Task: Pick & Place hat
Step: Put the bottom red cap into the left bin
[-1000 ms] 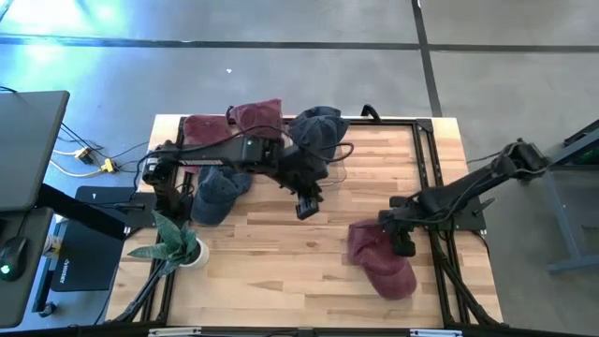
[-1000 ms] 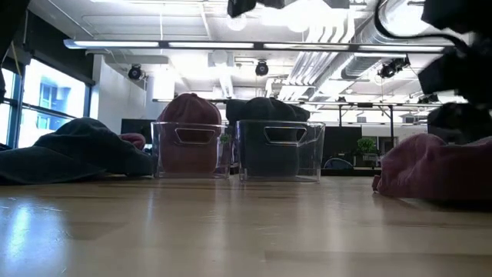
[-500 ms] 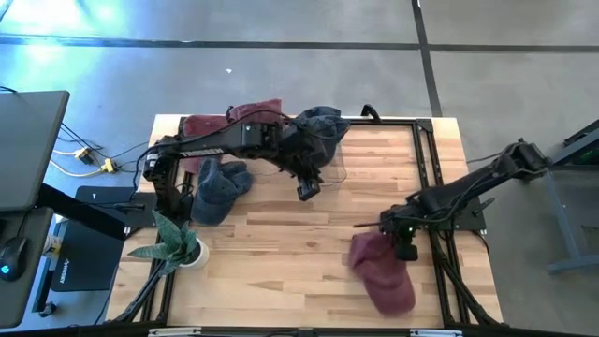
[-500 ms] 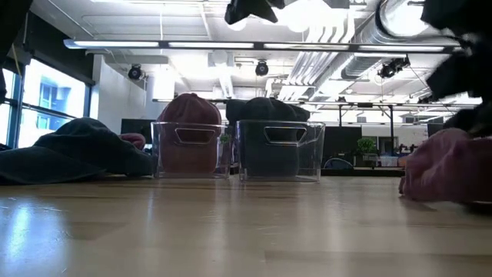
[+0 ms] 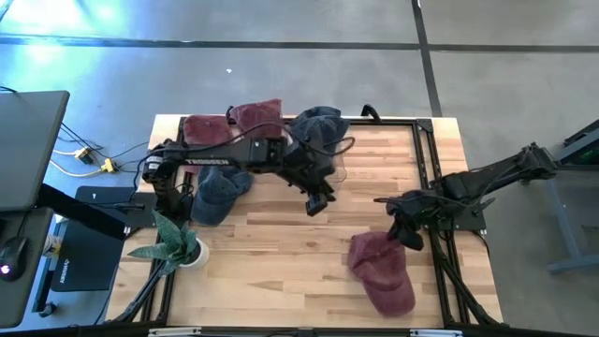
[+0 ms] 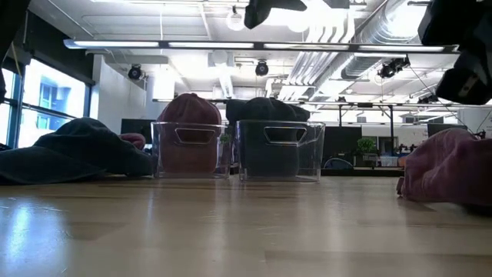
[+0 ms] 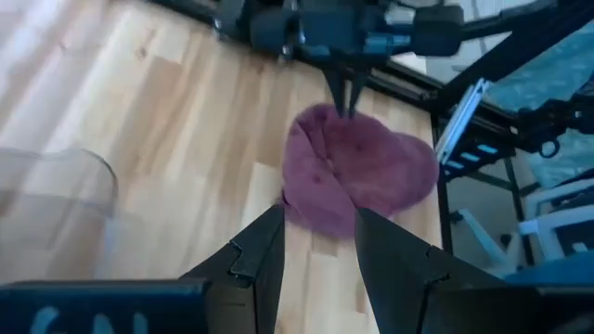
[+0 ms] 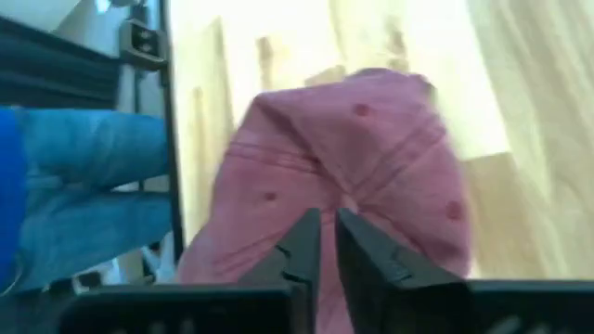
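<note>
Maroon hat [image 5: 382, 271] lies flat near the surface's front-right corner. Right gripper [image 5: 408, 235] hovers at its back edge; fingers [image 8: 302, 249] nearly closed with only a slit between them, no fabric visibly pinched. Left gripper [image 5: 315, 203] waits mid-surface, fingers [image 7: 262, 250] part open, empty. Risk: fingers close on air or just a thin fold, so the hat slips or drags on lift. Hard to tell whether the tips touch the cloth. Clear bins [image 6: 192, 149] at the back already look full.
</note>
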Motion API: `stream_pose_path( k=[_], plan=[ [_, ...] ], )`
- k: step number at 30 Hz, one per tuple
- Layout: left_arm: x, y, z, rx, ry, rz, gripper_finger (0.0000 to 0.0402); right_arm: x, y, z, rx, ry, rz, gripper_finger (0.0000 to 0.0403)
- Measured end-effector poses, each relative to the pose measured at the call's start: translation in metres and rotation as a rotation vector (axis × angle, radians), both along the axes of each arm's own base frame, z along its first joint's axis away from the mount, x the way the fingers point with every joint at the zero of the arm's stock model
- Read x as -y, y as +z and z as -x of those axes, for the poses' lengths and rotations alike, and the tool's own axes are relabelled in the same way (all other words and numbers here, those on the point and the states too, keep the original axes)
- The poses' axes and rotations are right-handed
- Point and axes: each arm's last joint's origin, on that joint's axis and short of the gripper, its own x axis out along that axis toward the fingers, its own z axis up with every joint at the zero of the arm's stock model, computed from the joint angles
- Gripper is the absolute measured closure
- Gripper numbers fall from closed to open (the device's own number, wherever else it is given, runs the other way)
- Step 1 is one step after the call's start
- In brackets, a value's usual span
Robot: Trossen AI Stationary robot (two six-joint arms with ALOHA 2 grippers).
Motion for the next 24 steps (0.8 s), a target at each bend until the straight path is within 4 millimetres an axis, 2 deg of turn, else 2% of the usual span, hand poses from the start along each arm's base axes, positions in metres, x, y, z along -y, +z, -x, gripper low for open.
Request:
stream_pose_path(
  k=[7,10,13,16,18,22,24],
  plan=[
    [0.025,-0.021,-0.009,-0.054,-0.025,0.016,0.0275,0.001,-0.024,-0.013,-0.149,-0.039,0.196,0.0253],
    [0.028,-0.015,-0.008,-0.020,-0.033,0.017,0.0275,-0.003,-0.034,-0.029,-0.121,0.053,0.239,0.0212],
    [0.028,-0.017,-0.009,-0.031,-0.032,0.021,0.0275,-0.007,-0.048,-0.040,-0.125,0.182,0.294,0.0200],
    [0.028,-0.018,-0.009,-0.036,-0.031,0.025,0.0275,-0.010,-0.061,-0.048,-0.150,0.268,0.335,0.0225],
    [0.027,-0.018,-0.007,-0.049,-0.030,0.014,0.0275,-0.012,-0.066,-0.052,-0.146,0.307,0.310,0.0265],
    [0.025,-0.021,0.002,-0.131,0.002,-0.046,0.0275,-0.015,-0.065,-0.055,-0.128,0.335,0.229,0.0375],
    [0.024,-0.020,0.005,-0.146,0.011,-0.070,0.0275,-0.016,-0.060,-0.053,-0.113,0.327,0.184,0.0389]
  ],
)
